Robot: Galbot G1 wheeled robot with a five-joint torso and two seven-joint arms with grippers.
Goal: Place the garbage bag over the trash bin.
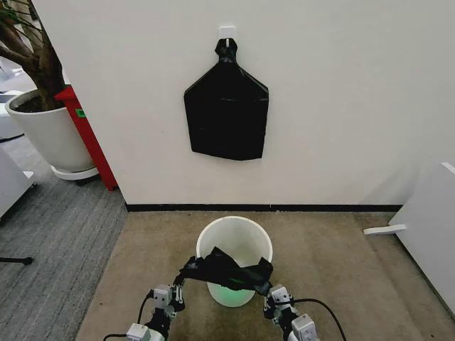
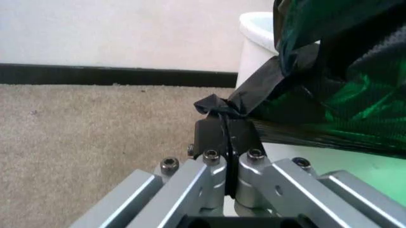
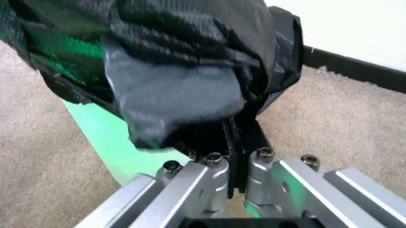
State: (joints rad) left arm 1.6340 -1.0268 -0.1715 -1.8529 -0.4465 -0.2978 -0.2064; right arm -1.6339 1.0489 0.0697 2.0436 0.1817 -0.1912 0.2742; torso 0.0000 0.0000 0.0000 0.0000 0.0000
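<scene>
Across the trash bin [image 1: 234, 245] rim, the garbage bag [image 1: 227, 271], claw-pinched at both ends.

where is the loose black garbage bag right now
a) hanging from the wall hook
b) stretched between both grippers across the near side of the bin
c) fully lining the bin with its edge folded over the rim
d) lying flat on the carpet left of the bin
b: the garbage bag spans from the left gripper to the right gripper, both shut on its corners, draped across the near rim of the trash bin, whose far rim is still bare.
</scene>
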